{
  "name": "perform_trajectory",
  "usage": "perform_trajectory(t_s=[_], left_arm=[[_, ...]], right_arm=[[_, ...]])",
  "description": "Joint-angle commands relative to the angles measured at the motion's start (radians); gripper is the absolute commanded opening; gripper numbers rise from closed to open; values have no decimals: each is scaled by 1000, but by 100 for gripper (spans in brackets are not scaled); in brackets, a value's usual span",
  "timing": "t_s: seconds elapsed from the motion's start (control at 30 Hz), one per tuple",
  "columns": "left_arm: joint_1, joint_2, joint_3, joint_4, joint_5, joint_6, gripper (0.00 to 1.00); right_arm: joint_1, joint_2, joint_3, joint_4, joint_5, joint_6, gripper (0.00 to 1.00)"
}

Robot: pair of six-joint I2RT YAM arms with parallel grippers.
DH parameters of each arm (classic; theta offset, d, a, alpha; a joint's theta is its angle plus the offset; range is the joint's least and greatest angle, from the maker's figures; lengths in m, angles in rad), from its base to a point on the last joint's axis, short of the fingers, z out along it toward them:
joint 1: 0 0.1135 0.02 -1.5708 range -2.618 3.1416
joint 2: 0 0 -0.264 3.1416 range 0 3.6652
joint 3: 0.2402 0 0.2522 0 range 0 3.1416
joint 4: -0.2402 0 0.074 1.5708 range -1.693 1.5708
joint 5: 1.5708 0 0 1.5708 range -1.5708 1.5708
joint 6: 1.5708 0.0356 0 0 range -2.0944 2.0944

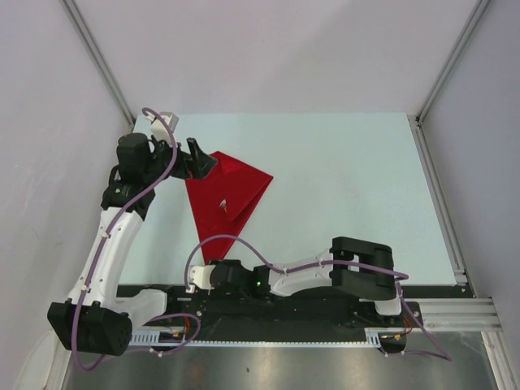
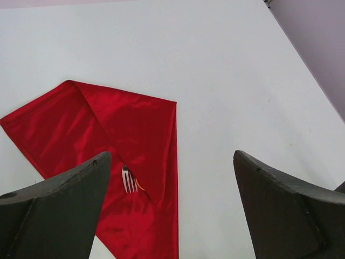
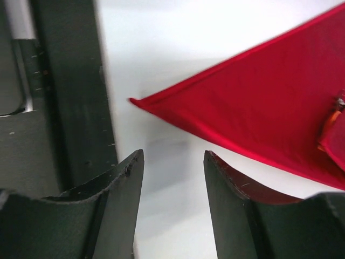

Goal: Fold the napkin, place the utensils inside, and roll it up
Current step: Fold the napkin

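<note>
The red napkin (image 1: 227,195) lies folded into a long triangle on the table, its lower tip near the arm bases. It also shows in the left wrist view (image 2: 135,124) and the right wrist view (image 3: 269,91). The pale fork (image 2: 129,182) pokes its tines out from under a fold, with an orange sliver (image 2: 139,185) beside it. It is a pale speck from above (image 1: 223,203). An orange piece (image 3: 330,123) shows at a fold edge. The rest of the utensils is hidden. My left gripper (image 1: 201,161) (image 2: 171,155) is open wide and empty above the napkin's upper left corner. My right gripper (image 1: 203,276) (image 3: 172,157) is open and empty just short of the lower tip.
The pale table (image 1: 349,187) stretches right of the napkin, with grey walls at the back and sides. The black base rail (image 1: 284,313) runs along the near edge and fills the left of the right wrist view (image 3: 70,81).
</note>
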Motion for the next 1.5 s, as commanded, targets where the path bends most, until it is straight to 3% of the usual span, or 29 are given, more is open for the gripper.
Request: perform_trajectory(t_s=[0.0, 0.63, 1.03, 1.17, 1.47], left_arm=[[13, 1, 0, 38, 30, -15, 99], [28, 5, -4, 42, 50, -23, 100], [36, 8, -4, 47, 65, -29, 100], [36, 10, -4, 45, 65, -31, 100], [42, 7, -5, 42, 51, -31, 100]], right_arm=[[25, 30, 48, 47, -21, -52, 54], [26, 114, 132, 78, -67, -104, 52], [10, 146, 155, 47, -98, -95, 23], [2, 140, 157, 45, -95, -83, 1], [-96, 27, 151, 68, -150, 60, 0]])
